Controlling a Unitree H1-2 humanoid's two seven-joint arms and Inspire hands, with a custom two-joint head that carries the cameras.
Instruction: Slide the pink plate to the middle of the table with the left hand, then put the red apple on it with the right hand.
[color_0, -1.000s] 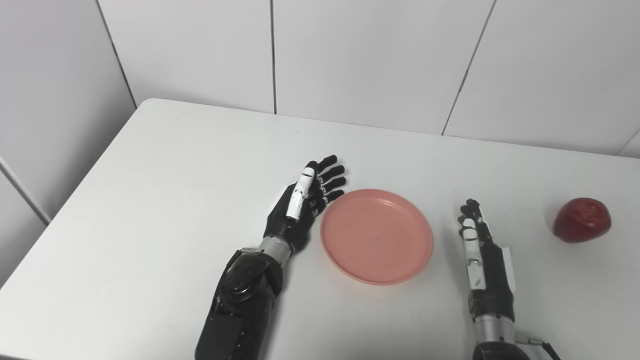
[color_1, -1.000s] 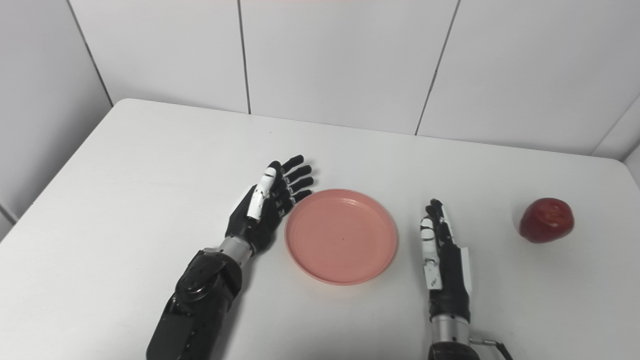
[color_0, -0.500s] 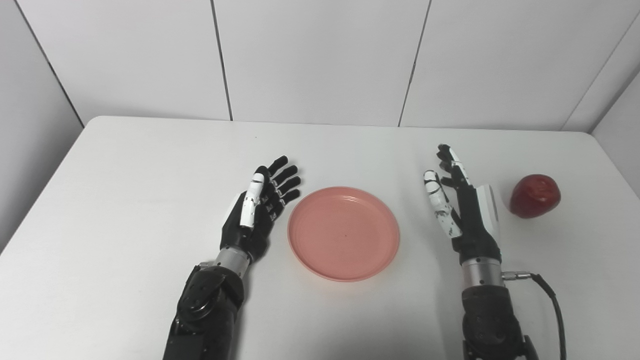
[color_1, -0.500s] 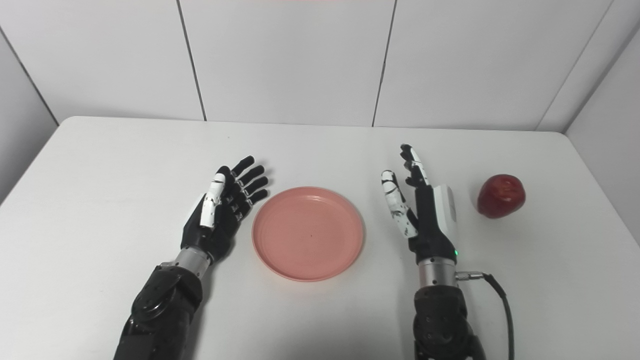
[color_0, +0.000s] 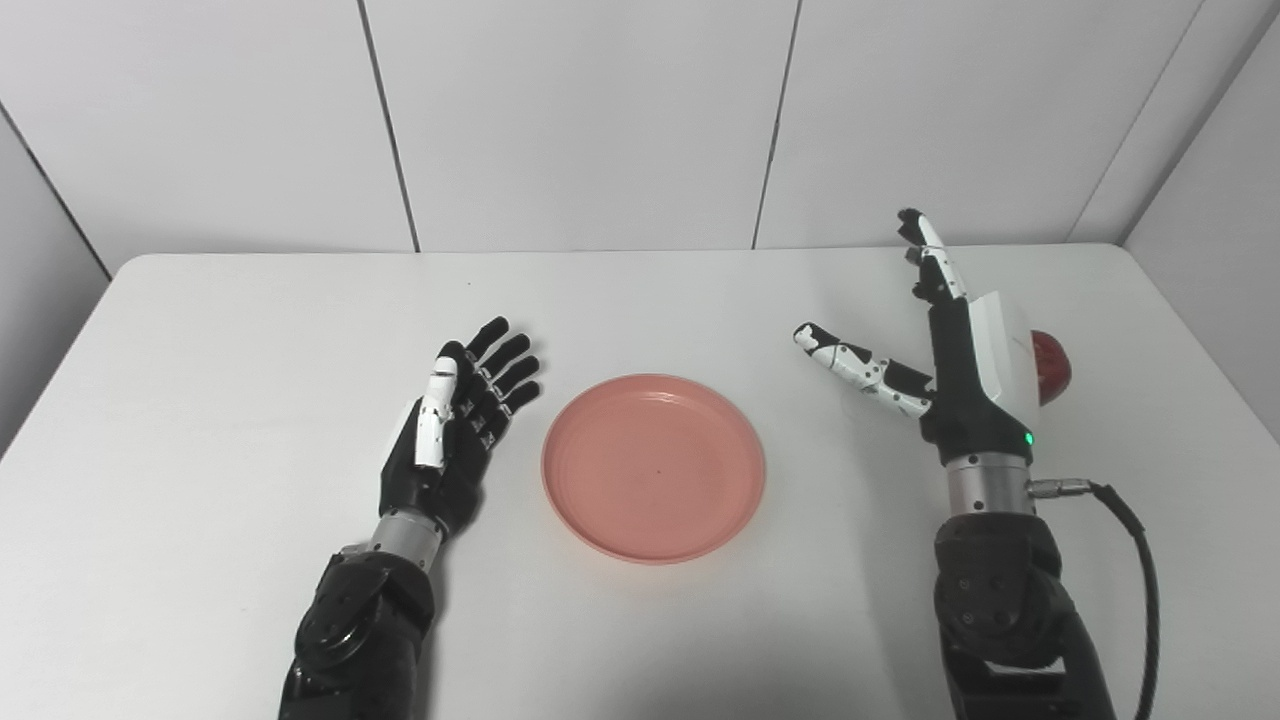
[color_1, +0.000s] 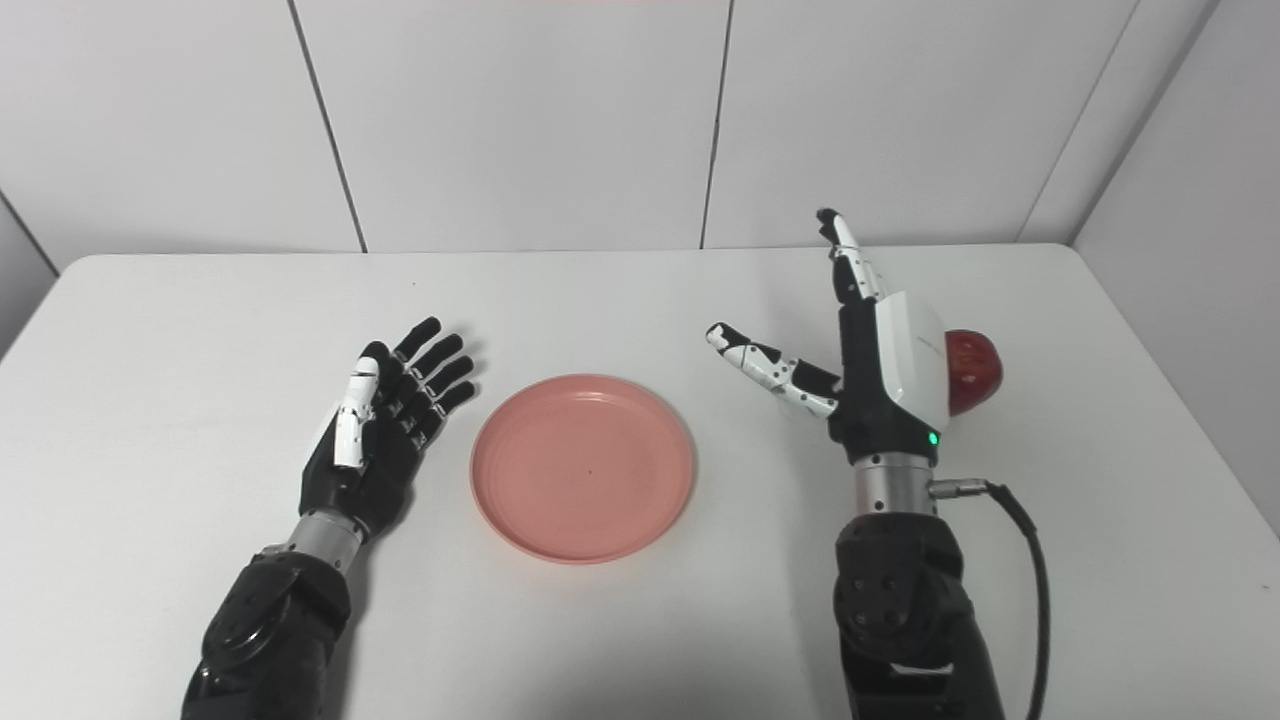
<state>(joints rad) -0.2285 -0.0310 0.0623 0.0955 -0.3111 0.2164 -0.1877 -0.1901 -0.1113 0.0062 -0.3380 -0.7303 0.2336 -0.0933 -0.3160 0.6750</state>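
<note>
So the white desk (color_0: 250, 330) takes up most of what I'm looking at, with white wall panels (color_0: 580, 120) behind it on the far side. The pink plate (color_0: 654, 467) sits flat around the middle of the desk, nothing on it. My left hand (color_0: 452, 430) is just left of the plate, not touching it, palm turned toward the plate, fingers (color_0: 500, 352) stretched out and spread, holding nothing. My right hand (color_0: 960, 350) is up on the right side, well clear of the plate, standing on edge with fingers pointing to the far side and the thumb (color_0: 850, 365) sticking out left toward the plate, so it's wide apart and empty too. The red apple (color_1: 972, 372) is on the desk right behind that hand, mostly hidden by it. Can't tell whether they touch.
</note>
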